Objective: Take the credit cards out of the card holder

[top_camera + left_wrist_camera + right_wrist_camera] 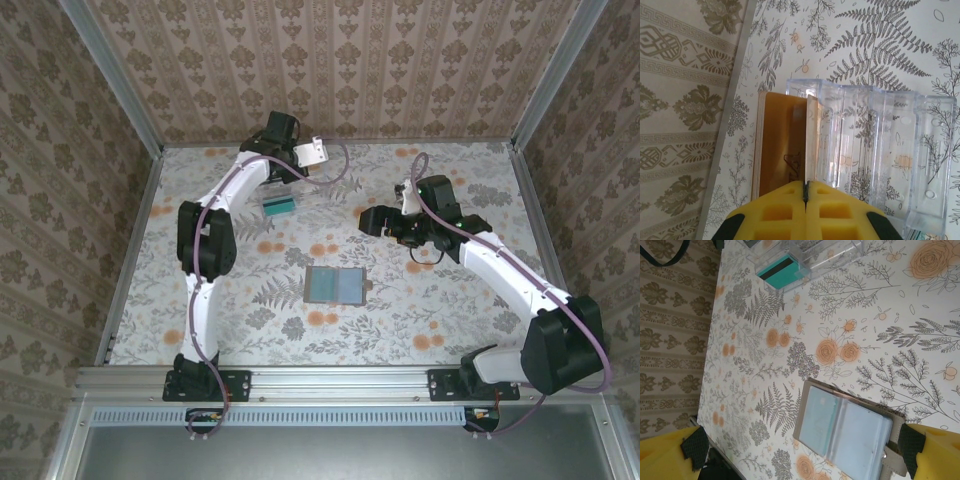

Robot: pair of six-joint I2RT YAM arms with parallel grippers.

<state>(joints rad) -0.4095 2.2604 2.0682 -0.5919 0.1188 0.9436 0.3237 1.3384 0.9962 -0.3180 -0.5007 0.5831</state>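
Tabletop [450, 320]: cardholder [335, 285], seemingly near right claw [368, 222]

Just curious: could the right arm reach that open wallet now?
Probably yes: the wallet lies open on the table with nothing over it, and the right arm's jaws stand wide.

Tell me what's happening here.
The left gripper is shut on a card, holding it edge-on at the clear tray, where a teal card already sits. The right gripper is open and not touching the card holder. The card holder lies spread open, with a bluish card in one pocket.
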